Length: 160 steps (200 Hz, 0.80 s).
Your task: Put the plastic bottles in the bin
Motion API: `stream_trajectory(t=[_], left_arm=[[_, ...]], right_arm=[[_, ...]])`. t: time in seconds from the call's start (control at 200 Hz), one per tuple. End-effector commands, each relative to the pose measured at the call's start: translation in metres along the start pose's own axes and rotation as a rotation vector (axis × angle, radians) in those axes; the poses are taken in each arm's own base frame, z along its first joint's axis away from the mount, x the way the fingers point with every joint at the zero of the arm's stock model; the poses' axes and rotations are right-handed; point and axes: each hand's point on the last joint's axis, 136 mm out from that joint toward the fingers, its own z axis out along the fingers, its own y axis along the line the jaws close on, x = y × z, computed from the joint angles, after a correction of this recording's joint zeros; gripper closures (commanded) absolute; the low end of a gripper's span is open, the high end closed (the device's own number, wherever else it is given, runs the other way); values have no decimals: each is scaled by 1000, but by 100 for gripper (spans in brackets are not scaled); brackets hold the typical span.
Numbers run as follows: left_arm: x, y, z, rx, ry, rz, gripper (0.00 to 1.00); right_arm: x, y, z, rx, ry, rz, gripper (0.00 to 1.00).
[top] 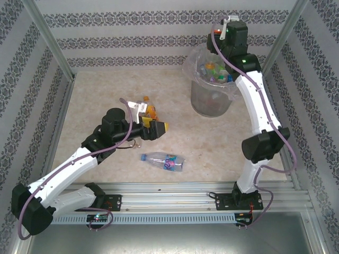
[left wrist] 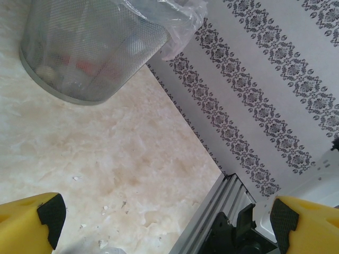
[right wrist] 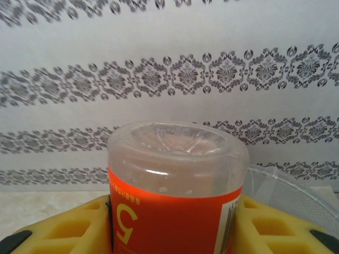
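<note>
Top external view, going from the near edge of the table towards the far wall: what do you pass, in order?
clear bottle lying on its side → left pincer, open and empty → bin. The orange-labelled bottle behind the left pincer is left out, since it overlaps both in depth.

We see here a robot test cell in a laboratory, dressed a little like a room at home. The walls (top: 159, 39) are flat panels with grey damask wallpaper, held in a frame of bare aluminium posts (top: 53, 45), and the table (top: 222, 153) has a marble-like top that ends at a slotted aluminium rail (top: 169, 189). On this rail we find the left arm (top: 63, 172) and the right arm (top: 259, 103) bolted side by side, with purple cables (top: 21, 222) running along them, and a grey mesh bin (top: 209, 103) lined with a plastic bag stands on the table as a household thing.
</note>
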Motion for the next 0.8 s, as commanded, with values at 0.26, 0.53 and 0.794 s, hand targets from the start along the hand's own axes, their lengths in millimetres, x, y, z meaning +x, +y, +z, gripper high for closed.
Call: stream_trajectory(t=[0.26, 0.53, 0.794], left_arm=[[-3, 7, 11, -14, 26, 7, 0], [0, 9, 8, -38, 43, 13, 0], [-2, 4, -2, -45, 31, 17, 0]], right_arm=[[44, -38, 32, 86, 192, -81, 57], [77, -50, 42, 115, 301, -86, 43], [54, -46, 26, 103, 264, -66, 23]])
